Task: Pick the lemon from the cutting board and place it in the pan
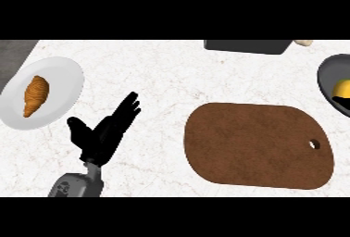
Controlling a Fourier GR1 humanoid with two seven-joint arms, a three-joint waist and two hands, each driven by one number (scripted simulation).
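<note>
- Head view of a white marbled counter (171, 78), with the brown rounded wooden cutting board (256, 146) as the reference landmark; its hanging hole (314, 144) lies at its right end and its surface is bare.
- Yellow lemon (342, 87): up and to the right of the board, inside the dark grey round pan (327, 74), which is cut off by the view's right edge.
- Black shape (342, 104): just below the lemon inside the pan; it cannot be told whether this is the right hand.
- Left hand (103, 132): well to the left of the board, black, fingers straight and spread, thumb out to the side, holding nothing; its grey forearm (75, 185) enters from below.
- White round plate (58, 74): far left of the board, beyond the left hand, carrying a golden-brown croissant (35, 96).
- Dark rectangular object (247, 45): above the board at the counter's far edge, with a small beige item (305, 42) just beside its right end.
</note>
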